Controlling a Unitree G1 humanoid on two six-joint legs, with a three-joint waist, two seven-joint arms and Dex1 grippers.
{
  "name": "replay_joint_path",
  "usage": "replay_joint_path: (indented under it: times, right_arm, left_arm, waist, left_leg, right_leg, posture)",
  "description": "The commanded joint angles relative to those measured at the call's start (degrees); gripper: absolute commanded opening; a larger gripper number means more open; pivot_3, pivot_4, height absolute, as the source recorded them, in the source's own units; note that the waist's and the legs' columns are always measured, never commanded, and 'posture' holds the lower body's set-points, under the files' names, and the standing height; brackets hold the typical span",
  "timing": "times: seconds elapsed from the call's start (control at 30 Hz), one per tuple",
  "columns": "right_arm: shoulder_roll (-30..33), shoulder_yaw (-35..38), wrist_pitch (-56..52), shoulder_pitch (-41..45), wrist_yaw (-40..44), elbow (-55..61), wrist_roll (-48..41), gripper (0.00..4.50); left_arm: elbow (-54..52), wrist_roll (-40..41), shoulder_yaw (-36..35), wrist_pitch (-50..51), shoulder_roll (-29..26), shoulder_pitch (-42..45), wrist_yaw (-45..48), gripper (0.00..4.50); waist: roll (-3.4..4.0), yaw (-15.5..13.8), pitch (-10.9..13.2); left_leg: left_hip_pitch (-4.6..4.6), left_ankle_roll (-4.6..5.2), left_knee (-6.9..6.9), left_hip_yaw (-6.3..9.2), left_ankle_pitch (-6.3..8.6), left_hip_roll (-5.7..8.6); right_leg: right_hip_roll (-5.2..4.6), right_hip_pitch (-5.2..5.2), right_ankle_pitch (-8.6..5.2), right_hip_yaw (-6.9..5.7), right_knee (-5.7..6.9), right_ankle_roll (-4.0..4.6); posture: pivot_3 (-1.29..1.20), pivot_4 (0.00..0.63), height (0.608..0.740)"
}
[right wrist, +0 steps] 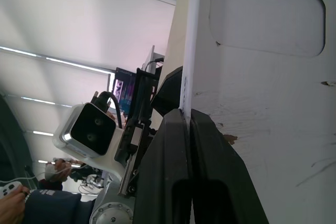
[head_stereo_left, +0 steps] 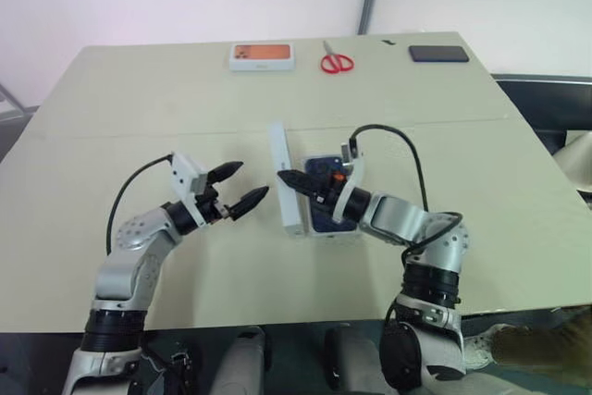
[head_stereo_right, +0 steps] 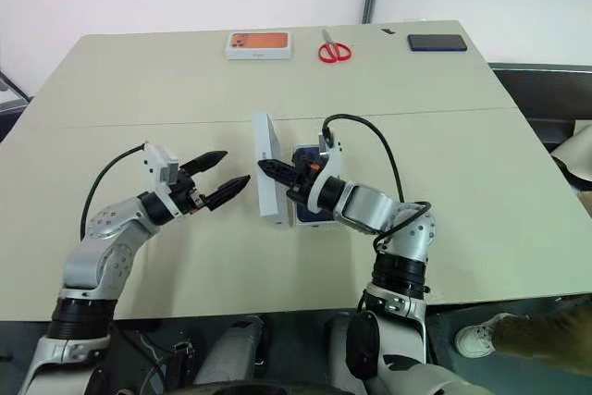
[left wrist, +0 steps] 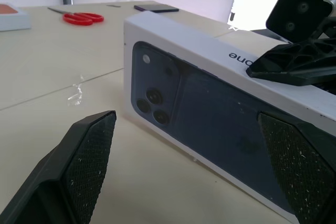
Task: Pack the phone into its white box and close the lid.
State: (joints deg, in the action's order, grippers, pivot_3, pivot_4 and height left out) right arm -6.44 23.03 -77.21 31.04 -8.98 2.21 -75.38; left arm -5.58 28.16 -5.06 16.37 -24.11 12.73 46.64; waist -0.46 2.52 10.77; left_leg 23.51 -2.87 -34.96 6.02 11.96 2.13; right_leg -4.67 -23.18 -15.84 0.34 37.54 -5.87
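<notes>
Closing step: my right hand, clamped on the upright lid, must lower it onto the white box; my left hand waits, fingers apart.

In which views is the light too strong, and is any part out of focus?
Left wrist view: the window behind the right gripper is blown out white; the lid is sharp, with soft reflections on its printed face. Right wrist view: ceiling light strips glare. Both eye views: even light, faint shadows.

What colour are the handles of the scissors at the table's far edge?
Red; the scissors show best in the left wrist view.
</notes>
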Motion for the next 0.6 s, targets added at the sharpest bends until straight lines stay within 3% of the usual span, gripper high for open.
replay_joint_path:
  times: [0.03, 0.13, 0.33, 0.53, 0.6]
  right_arm:
    - [0.83, -1.73, 1.72, -0.63, 0.04, 0.27, -0.94, 0.02]
    - [2.28, -2.61, 2.9, -1.45, 0.77, -0.39, -0.47, 0.0]
    - [4.7, -3.97, 4.38, -1.55, 1.61, -0.07, -1.6, 0.0]
    - [7.11, -5.59, 7.07, -2.07, 3.02, 0.93, -0.25, 0.0]
    - [7.7, -5.29, 7.59, -2.33, 3.3, 0.6, -1.28, 0.6]
  left_arm:
    - [-1.89, 1.76, 0.43, 1.41, 0.3, -0.57, 0.67, 4.26]
    - [-1.2, 0.44, 1.57, 1.17, 0.92, -0.68, 0.79, 3.23]
    - [3.82, -2.66, 4.56, -1.11, 4.31, 1.95, -0.23, 0.06]
    - [6.68, -3.92, 5.93, -0.8, 6.19, 5.0, -0.51, 0.02]
    - [7.39, -3.63, 6.07, -0.41, 6.97, 5.89, -0.69, 0.0]
  waist:
    - [0.0, 0.0, 0.0]
    - [0.0, -0.09, 0.0]
    - [0.0, -0.16, 0.0]
    - [-0.01, -0.06, 0.0]
    - [-0.01, -0.09, 0.0]
  left_leg:
    - [0.0, 0.0, 0.0, 0.0, 0.0, 0.0]
    - [0.0, 0.0, 0.0, -0.02, 0.0, 0.01]
    - [0.0, 0.0, -0.02, -0.02, 0.0, 0.02]
    - [0.0, 0.01, -0.03, -0.12, 0.0, 0.02]
    - [0.0, 0.02, -0.03, -0.18, 0.01, 0.02]
  right_leg:
    - [0.0, 0.0, 0.0, 0.0, 0.0, 0.0]
    - [-0.01, 0.01, 0.0, 0.0, -0.01, 0.0]
    - [-0.01, 0.03, 0.0, -0.01, -0.01, 0.0]
    - [-0.01, 0.04, 0.0, -0.01, -0.02, -0.01]
    - [0.0, 0.04, 0.0, -0.01, -0.02, -0.01]
  posture:
    - [0.0, 0.15, 0.74]
    - [0.0, 0.15, 0.74]
    - [0.0, 0.15, 0.74]
    - [0.0, 0.15, 0.74]
    - [0.0, 0.15, 0.74]
